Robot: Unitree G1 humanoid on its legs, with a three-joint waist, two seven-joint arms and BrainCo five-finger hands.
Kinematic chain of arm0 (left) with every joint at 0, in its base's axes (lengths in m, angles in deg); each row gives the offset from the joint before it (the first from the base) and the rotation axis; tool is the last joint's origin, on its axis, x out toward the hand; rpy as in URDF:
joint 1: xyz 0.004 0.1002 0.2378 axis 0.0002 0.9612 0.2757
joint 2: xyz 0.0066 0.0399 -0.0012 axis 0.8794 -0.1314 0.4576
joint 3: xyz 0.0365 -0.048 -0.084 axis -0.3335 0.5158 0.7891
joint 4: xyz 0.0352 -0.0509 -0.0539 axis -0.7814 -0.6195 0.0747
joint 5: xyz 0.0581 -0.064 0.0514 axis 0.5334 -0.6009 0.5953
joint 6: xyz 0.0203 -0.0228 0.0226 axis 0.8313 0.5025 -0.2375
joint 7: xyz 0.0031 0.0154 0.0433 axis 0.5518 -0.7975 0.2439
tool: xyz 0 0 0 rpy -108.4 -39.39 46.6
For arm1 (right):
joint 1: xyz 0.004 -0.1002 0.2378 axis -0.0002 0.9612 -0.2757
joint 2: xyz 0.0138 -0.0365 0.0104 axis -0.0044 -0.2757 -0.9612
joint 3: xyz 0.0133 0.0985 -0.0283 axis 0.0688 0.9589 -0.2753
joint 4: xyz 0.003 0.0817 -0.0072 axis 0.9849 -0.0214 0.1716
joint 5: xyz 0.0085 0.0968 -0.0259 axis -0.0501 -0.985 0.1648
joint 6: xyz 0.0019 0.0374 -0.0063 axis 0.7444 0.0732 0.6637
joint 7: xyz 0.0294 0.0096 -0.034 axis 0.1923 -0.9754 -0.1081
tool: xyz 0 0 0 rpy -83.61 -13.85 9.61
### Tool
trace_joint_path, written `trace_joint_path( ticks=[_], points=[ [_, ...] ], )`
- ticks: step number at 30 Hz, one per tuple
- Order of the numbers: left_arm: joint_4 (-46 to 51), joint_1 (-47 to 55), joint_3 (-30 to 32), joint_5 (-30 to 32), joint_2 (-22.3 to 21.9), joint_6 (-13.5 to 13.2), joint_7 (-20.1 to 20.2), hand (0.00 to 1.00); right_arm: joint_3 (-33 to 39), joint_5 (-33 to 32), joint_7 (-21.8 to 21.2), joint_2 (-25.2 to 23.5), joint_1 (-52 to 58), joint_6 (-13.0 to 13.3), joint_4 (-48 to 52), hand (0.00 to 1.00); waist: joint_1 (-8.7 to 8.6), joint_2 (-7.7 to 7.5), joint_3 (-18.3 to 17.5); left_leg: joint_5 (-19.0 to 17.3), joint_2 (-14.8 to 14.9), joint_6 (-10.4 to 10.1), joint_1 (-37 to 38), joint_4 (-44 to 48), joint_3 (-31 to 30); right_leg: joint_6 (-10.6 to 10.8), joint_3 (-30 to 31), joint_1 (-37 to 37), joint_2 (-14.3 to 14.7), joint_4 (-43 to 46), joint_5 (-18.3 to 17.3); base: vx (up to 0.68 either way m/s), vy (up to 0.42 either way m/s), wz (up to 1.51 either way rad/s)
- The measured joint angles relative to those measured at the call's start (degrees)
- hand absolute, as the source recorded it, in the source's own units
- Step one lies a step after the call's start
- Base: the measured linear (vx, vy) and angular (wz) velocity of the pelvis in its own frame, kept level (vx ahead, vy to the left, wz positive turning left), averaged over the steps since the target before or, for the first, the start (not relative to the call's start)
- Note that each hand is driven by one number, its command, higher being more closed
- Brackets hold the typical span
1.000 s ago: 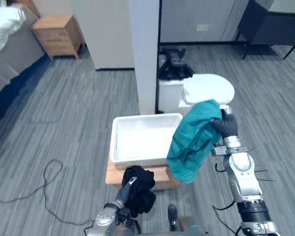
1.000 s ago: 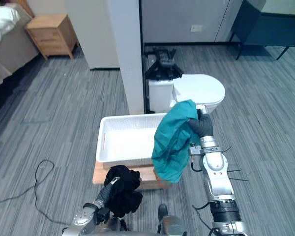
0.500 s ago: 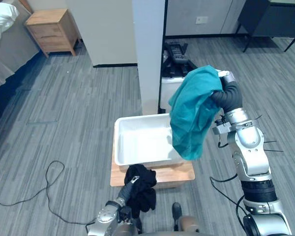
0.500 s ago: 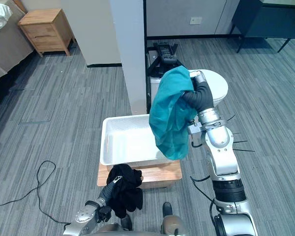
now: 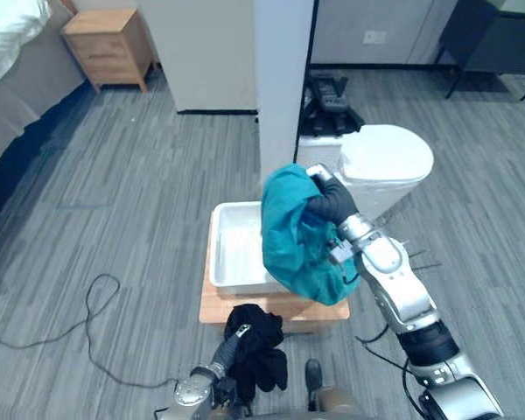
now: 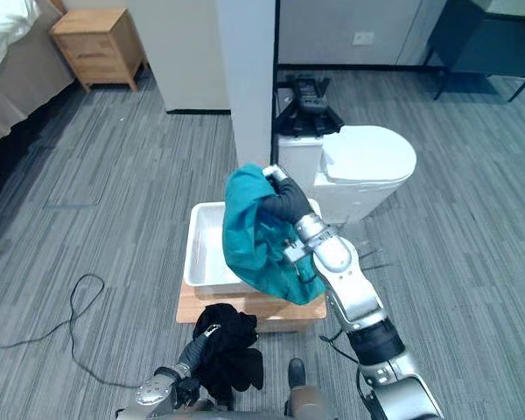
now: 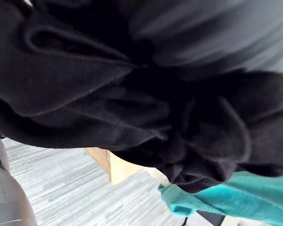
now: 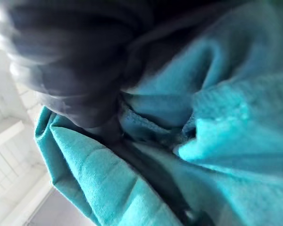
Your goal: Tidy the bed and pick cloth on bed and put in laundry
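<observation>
Hanging from the right robot hand [image 5: 331, 199], the teal cloth [image 5: 290, 245] droops over the right part of the white laundry basket [image 5: 232, 249], which sits on a low wooden stand [image 5: 236, 308]. Its lower folds reach down across the basket's near right corner; whether they rest on it I cannot tell. The fingers are closed in the bunched top of the cloth (the right wrist view shows teal folds gathered tight against the dark cover), so the garment is gripped, not released.

Lower down, just in front of the stand, the left robot hand [image 5: 234, 339] has its fingers curled into a black cloth [image 5: 262, 354]. That cloth hangs as a bundle above the floor [image 5: 114, 219], apart from the basket.

As I judge it, the task is well on but unfinished. Two garments are at the basket, yet neither lies in it, and the visible part of its bottom is bare. What is left is to let the teal cloth go so that all of it drops inside rather than over the rim, then to lift the black cloth over the edge and drop it in too. The bed [image 5: 13, 52] shows at the far left beside a nightstand [image 5: 109, 35]; whether it has been tidied cannot be told from here.
</observation>
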Motion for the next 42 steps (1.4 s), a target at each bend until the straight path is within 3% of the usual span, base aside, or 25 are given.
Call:
trace_joint_path(
  ticks=[10, 14, 29, 31, 35, 37, 42],
  points=[
    [3.1, -0.8, -0.4, -0.9, -0.1, 0.3, -0.2, 1.00, 0.9, 6.4, 6.1, 0.3, -10.2, 1.4, -1.1, 1.00, 1.51, 0.67, 1.0, 0.1, -0.4, 0.0, -0.8, 0.5, -1.4, 0.0, -1.7, 0.3, -0.6, -0.1, 0.0, 0.00, 0.007, 0.09],
    [4.9, -0.7, -0.4, -0.9, -0.1, 1.2, 0.1, 1.00, 2.9, 6.4, 6.2, 2.2, -11.5, 1.5, -2.5, 1.00, 2.33, 0.75, 1.1, 0.1, -0.4, -0.1, -0.3, 0.4, -1.5, 0.0, -2.0, 1.1, -0.6, -0.3, 0.0, -0.01, 0.004, 0.06],
    [5.0, 0.3, -0.3, -0.8, -0.3, 2.4, 0.3, 1.00, 4.6, 5.8, 5.8, 3.3, -17.0, 1.5, -2.5, 1.00, 2.39, 1.93, 2.2, 0.1, -0.1, 0.0, -0.4, 1.3, -1.1, 0.0, -1.8, 1.3, -0.5, -0.4, 0.0, 0.00, -0.001, 0.00],
    [5.3, -0.3, -0.3, -0.8, -0.3, 2.4, 0.3, 1.00, 4.4, 6.0, 5.9, 3.3, -17.3, 1.5, -2.6, 1.00, 2.41, 2.10, 3.6, 0.1, -0.1, 0.0, -0.9, 1.9, -1.6, 0.0, -2.3, 1.3, -0.5, -0.3, 0.0, -0.01, -0.005, 0.13],
    [7.5, -3.8, -0.1, -0.8, -0.3, 2.5, -0.4, 1.00, 3.0, 6.5, 6.2, 3.3, -20.9, 0.7, -6.4, 1.00, 2.44, 2.85, 9.8, 0.0, 0.0, 0.1, -4.5, 4.5, -2.3, -0.2, -2.9, -1.5, -0.8, 1.4, 0.1, -0.08, 0.009, 0.11],
    [8.0, -6.3, -0.1, -0.8, -0.6, 2.5, -1.4, 1.00, 2.0, 7.0, 7.3, 2.9, -21.2, -1.5, -8.9, 1.00, 2.51, 4.11, 13.8, 0.4, 0.1, 0.4, -7.6, 6.0, -2.4, -0.4, -3.5, -4.5, -1.1, 2.6, 0.3, -0.08, 0.011, 0.12],
    [7.9, -7.1, -1.1, -0.8, -1.2, 2.1, -2.7, 1.00, 0.4, 8.4, 9.2, 1.1, -21.0, -6.6, -22.4, 1.00, 3.81, 5.86, 15.7, 1.3, -0.3, 0.6, -11.4, 6.3, -2.4, -0.4, -3.7, -8.7, -1.6, 3.7, 0.4, 0.01, 0.005, 0.02]
  ],
)
